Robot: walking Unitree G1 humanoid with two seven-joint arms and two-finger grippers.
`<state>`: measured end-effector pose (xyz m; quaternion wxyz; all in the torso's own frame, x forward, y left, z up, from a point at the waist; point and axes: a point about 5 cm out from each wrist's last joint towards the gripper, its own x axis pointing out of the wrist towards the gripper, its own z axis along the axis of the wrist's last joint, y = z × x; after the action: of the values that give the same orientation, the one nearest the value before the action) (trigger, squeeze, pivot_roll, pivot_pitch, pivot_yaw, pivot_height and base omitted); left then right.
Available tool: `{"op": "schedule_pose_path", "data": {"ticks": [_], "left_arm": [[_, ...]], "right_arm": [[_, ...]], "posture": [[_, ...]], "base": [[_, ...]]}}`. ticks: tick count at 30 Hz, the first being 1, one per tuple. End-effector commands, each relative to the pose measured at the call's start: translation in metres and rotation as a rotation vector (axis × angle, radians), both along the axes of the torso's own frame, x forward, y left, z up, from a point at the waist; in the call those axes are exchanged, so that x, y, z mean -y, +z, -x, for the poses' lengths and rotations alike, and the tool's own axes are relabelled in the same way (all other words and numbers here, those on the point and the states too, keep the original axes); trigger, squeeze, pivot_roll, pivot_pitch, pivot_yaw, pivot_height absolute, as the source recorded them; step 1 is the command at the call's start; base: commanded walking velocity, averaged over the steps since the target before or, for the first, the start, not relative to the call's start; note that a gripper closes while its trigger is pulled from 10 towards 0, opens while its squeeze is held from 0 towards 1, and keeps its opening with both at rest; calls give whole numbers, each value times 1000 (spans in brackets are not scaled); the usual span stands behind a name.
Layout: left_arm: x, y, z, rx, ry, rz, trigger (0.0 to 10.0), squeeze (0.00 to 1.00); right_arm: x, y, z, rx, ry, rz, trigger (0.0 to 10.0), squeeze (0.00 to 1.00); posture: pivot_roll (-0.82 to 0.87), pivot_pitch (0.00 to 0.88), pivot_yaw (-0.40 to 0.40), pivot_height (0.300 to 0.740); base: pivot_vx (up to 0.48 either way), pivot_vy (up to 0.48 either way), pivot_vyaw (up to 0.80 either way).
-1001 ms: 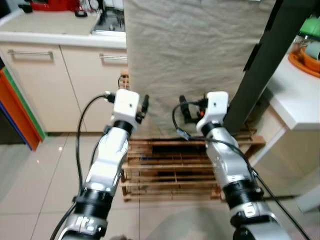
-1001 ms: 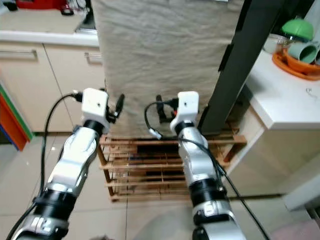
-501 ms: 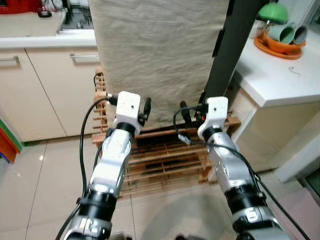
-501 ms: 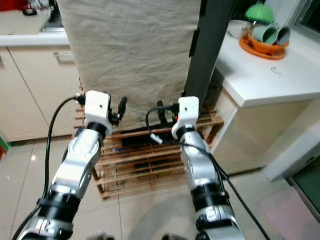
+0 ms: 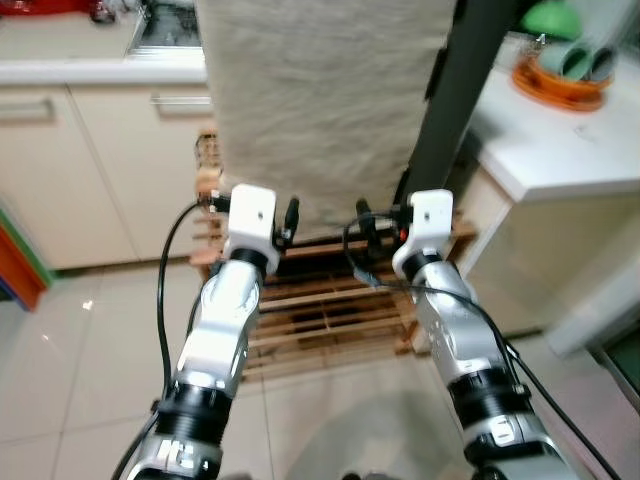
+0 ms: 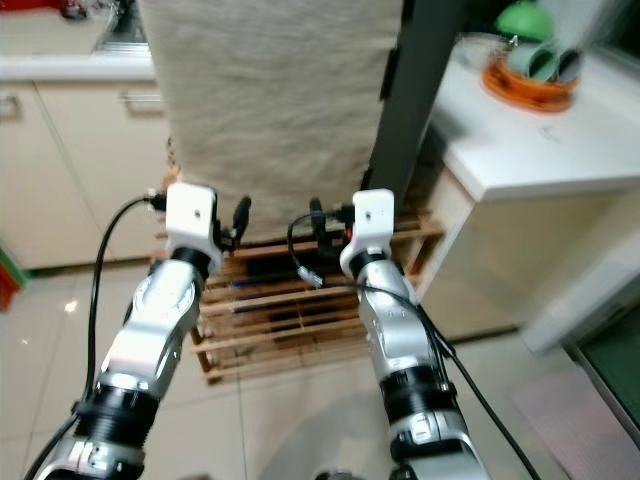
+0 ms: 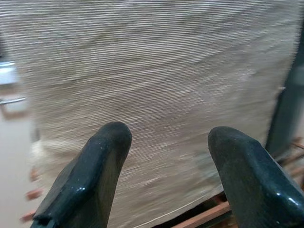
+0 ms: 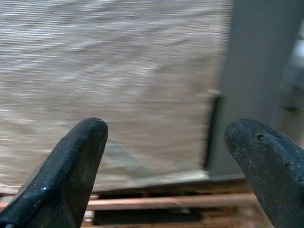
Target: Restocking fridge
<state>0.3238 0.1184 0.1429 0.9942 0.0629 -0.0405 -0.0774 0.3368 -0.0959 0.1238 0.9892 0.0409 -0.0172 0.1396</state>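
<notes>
Before the cloth (image 5: pixel 320 100) draped over a wooden rack (image 5: pixel 330 300), left gripper (image 7: pixel 164 156) and right gripper (image 8: pixel 166 156) gape empty; the soft, light cloth likely lifts best by its hem.

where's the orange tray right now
The orange tray sits on the white counter at the robot's upper right, holding green cups, right of the dark post.

A cloth (image 5: pixel 320 100) hangs straight ahead, with a slatted wooden rack (image 5: pixel 320 300) on the floor (image 5: pixel 70 370) below its lower edge. A dark upright panel (image 5: pixel 455 100) stands at the cloth's right edge. Left of the cloth run the cabinets (image 5: pixel 90 160) under a counter (image 5: pixel 90 65). To the right, a white table (image 5: pixel 570 140) carries a tray of cups (image 5: pixel 565 70) near its far edge.
</notes>
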Motion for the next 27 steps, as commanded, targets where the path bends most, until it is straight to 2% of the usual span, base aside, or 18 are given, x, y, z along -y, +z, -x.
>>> {"op": "schedule_pose_path", "data": {"ticks": [1, 4, 8, 14, 18, 25, 27], "left_arm": [[9, 4, 0, 18, -38, 2, 10000, 0], [12, 6, 2, 33, -82, 15, 10000, 0], [15, 6, 3, 22, -124, 78, 10000, 0], [17, 9, 3, 31, -167, 61, 10000, 0], [25, 8, 5, 38, -227, 44, 10000, 0], [26, 6, 4, 23, -228, 24, 10000, 0], [25, 4, 3, 18, -227, -3, 10000, 0]], "right_arm": [[6, 2, -1, 4, -13, -6, 10000, 0], [5, 3, -1, 11, -4, -10, 10000, 0], [6, 4, -1, 18, -9, -12, 10000, 0], [10, 2, 0, 16, -32, -23, 10000, 0], [8, 3, 1, 21, -21, -25, 10000, 0], [9, 4, -1, 27, -21, -24, 10000, 0], [9, 5, -2, 29, -23, -26, 10000, 0]], "posture": [[32, 0, -53, 740], [31, 0, -54, 740], [35, 0, -56, 740], [31, 0, -52, 740], [27, 0, -53, 740], [28, 0, -49, 740], [27, 0, -42, 740]], "base": [[0, 0, -744], [0, 0, -758], [0, 0, -769], [0, 480, -768], [0, 480, -752], [0, 473, -753], [0, 0, -756]]}}
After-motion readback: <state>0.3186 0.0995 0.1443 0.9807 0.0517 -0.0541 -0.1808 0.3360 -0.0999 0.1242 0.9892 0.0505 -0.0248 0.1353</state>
